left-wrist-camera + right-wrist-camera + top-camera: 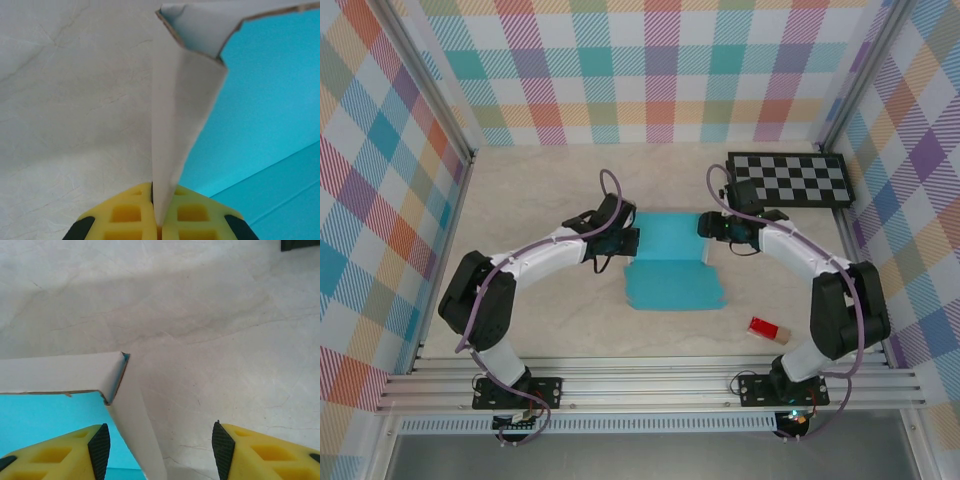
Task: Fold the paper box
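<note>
The paper box [672, 268] lies opened out, teal face up, in the middle of the table [540, 190], between the two arms. Its far part is a smaller panel, its near part a wider one. In the left wrist view its left side flap [180, 125] stands up with its white face showing, creased at the top, beside the flat teal panel [272, 125].

The left tool [631, 242] sits at the box's left edge, and its yellow fingers [125, 215] are pressed together, pinching the lower end of that raised flap.

The right tool [707, 228] sits at the box's far right edge. In the right wrist view its fingers [265, 450] are spread wide, and the white right side flap [135, 415] rises between them, close to the left finger, touching neither that I can tell.

A black-and-white checkerboard [790, 180] lies at the far right of the table. A small red block [769, 330] lies near and to the right of the box, apart from it.
</note>
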You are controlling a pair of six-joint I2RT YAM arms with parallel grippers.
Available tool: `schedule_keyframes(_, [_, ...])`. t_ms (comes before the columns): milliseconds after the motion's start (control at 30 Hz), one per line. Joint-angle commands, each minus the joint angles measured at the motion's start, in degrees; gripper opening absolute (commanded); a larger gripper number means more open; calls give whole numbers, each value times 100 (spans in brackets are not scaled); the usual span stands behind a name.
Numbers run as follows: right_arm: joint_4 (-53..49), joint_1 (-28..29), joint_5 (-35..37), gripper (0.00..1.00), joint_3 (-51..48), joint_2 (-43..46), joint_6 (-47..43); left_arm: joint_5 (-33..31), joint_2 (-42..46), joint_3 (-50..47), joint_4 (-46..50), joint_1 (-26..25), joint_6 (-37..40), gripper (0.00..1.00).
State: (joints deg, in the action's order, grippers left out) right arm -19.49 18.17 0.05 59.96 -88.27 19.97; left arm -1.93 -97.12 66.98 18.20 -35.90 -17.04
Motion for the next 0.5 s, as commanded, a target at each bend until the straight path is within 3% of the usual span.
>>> schedule_keyframes(0, [-203, -167, -358, 59, 77, 410, -511, 96, -127, -159, -576, 81, 337, 0])
schedule_keyframes(133, [-610, -209, -471, 58, 549, 662, -1161, 185, -77, -535, -1519, 101, 832, 0])
schedule_keyframes(267, [-958, -209, -508, 58, 1082, 724, -1702, 342, 36, -1307, -3297, 101, 1491, 0])
schedule_keyframes(367, [-1089, -210, -1515, 57, 1344, 592, -2347, 490, -44, -1934, -4794, 101, 1861, 0])
schedule_keyframes(467, [-1380, -213, -2822, 56, 1500, 392, -3446, 805, -206, -2230, -5606, 88, 2181, 0])
